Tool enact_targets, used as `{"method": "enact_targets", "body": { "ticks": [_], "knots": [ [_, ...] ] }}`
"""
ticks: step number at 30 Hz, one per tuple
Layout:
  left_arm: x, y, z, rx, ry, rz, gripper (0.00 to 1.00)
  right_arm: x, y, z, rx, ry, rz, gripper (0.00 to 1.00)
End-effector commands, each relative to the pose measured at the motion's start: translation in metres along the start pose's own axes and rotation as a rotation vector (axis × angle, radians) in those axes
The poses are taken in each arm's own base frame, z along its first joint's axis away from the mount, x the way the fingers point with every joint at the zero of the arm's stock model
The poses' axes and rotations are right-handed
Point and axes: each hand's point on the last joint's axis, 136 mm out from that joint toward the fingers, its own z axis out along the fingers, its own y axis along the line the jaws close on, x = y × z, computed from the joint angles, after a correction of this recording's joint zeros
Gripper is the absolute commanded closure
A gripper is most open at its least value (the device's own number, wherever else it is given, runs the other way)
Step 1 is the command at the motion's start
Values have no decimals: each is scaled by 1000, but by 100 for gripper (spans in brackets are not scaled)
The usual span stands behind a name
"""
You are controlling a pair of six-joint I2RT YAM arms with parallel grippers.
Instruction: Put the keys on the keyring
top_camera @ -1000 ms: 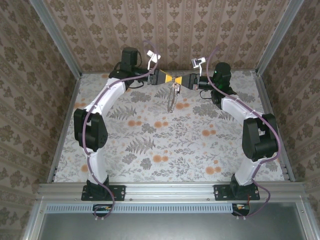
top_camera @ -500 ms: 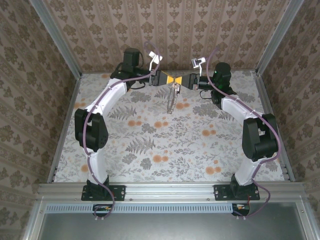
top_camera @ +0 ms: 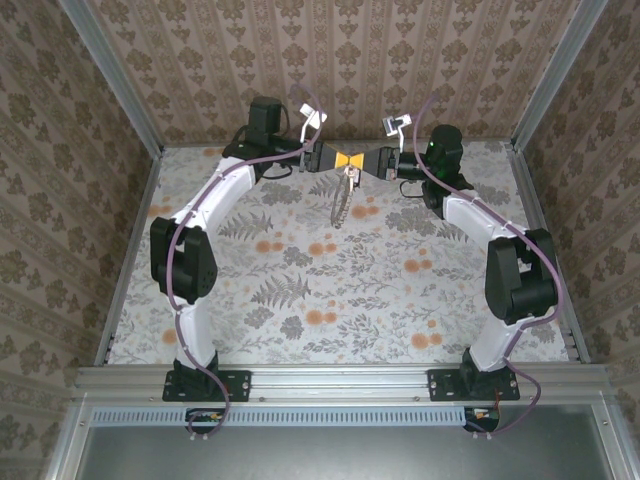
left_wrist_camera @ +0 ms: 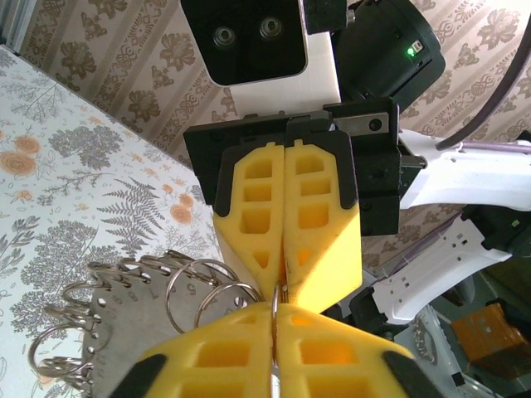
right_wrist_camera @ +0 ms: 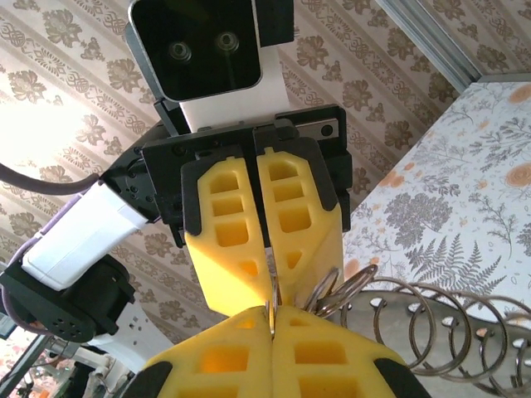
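High over the back of the table my left gripper (top_camera: 338,160) and right gripper (top_camera: 364,160) meet tip to tip. Both are shut on the same thin split ring (left_wrist_camera: 275,296), edge-on between the yellow pads. In the left wrist view my left gripper (left_wrist_camera: 275,310) sits at the bottom and the right gripper (left_wrist_camera: 283,278) faces it from above. The right wrist view has my right gripper (right_wrist_camera: 271,313) below and the left gripper (right_wrist_camera: 270,280) above. The keyring (top_camera: 342,202) hangs beneath them. It is a flat grey plate (left_wrist_camera: 99,327) rimmed with small wire rings (right_wrist_camera: 431,323). The keys are hidden.
The floral table top (top_camera: 330,290) lies well below the grippers. Patterned walls (top_camera: 330,60) close the back and sides, with metal posts (top_camera: 545,75) at the corners. Purple cables (top_camera: 300,100) loop above both wrists. Both arm bases stand on the near rail (top_camera: 330,382).
My left gripper has shut on the split ring that the right gripper was holding. The left wrist has crept slightly right. The hanging keyring has swung a little to the left.
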Motion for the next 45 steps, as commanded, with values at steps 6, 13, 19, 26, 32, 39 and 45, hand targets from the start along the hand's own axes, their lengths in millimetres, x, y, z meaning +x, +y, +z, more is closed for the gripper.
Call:
{"method": "enact_targets", "body": {
  "ticks": [6,13,19,26,32,39,45],
  "knots": [
    [-1,-6,7,29,-14,26,100,-12,18,-5,6,-47,-65,97],
    [-21,0,-2,-14,-121,-4,100,-13,15,-28,63,-142,-69,65],
    [-25,-10,-6,-31,-143,11,100,-4,5,-38,72,-207,-40,61],
    [-26,-13,-6,-42,-165,-36,100,-14,7,-32,22,-254,-28,48],
    [-27,-14,-6,-47,-185,-63,100,-14,1,-16,5,-245,-15,46],
    [-28,-14,-6,-60,-197,-84,100,-10,-7,-6,-39,-258,23,47],
    [-32,-13,-8,-83,-213,-100,100,-1,-11,-3,-54,-257,47,62]
  ]
}}
